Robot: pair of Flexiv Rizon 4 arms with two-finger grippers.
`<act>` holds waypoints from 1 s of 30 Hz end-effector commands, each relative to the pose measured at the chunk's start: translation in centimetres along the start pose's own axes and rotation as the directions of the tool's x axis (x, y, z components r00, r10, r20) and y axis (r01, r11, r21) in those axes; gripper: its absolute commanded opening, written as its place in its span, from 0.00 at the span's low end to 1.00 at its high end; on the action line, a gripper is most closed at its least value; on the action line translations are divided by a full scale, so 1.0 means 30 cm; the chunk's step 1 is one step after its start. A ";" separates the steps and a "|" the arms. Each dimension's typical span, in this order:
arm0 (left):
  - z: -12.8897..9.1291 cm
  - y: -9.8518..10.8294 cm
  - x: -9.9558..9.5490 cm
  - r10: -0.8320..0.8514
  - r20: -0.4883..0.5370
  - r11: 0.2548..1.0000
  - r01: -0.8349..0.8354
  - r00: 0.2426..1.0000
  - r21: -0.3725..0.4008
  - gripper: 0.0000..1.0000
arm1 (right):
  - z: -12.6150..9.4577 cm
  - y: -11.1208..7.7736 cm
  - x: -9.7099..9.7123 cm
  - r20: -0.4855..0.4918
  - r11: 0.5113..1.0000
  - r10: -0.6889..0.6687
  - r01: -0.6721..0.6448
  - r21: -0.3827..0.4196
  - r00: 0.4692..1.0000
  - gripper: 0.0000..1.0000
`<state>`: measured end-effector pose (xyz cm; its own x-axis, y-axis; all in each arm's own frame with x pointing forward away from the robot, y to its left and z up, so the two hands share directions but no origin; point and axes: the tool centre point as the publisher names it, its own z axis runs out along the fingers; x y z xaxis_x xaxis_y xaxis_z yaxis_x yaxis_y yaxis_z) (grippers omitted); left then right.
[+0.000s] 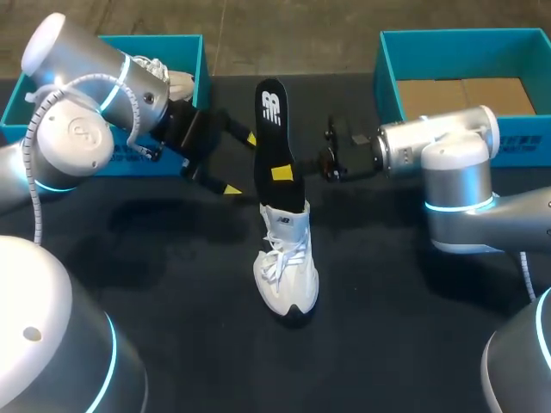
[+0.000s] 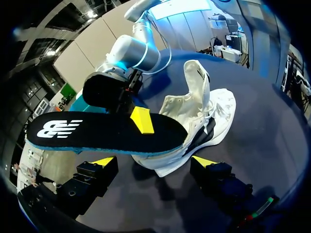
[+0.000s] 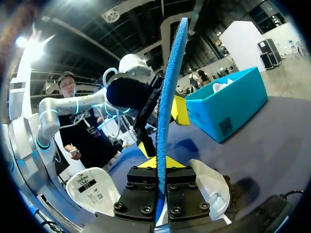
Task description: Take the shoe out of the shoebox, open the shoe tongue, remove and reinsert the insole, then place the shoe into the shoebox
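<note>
Right gripper (image 3: 156,165): we see its two yellow-tipped fingers closed together on the insole, one on each face, around the middle of its length. It reaches in from the right, over the middle of the desk.

Insole (image 1: 277,142): black on top with a white mark at its far end, and blue along the edge. Its near end sits in the mouth of the shoe. The rest rises out of the shoe and points toward the far side, clear of the desk.

Left gripper (image 1: 238,163): its fingers stand wide apart and hold nothing. It is just left of the insole, with the insole and the shoe ahead of its tips. We cannot see it touching either one.

Shoe (image 1: 288,271): a white laced sneaker on the desk near the middle, toe toward the near side. It is directly below the clamped insole.

Desk (image 1: 172,258): a dark surface under the shoe.

Left shoebox (image 1: 191,52): teal, at the far left behind our left arm. A second shoe (image 1: 175,83), also white, lies inside it.

Right shoebox (image 1: 465,43): teal, at the far right beyond our right arm, with brown cardboard (image 1: 465,96) on its floor.
</note>
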<state>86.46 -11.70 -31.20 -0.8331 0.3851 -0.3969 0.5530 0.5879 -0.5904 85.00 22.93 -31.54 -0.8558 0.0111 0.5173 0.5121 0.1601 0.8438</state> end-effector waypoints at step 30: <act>-0.002 0.001 0.001 0.001 0.002 1.000 -0.001 1.000 -0.004 1.00 | 0.000 -0.107 0.048 0.058 0.996 0.079 -0.081 0.045 0.995 0.02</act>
<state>86.48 -11.63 -31.18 -0.8332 0.3836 -0.3983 0.5529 0.5891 -0.5893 82.49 22.26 -33.37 -0.8143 0.0726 0.5758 0.5770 0.2087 0.7896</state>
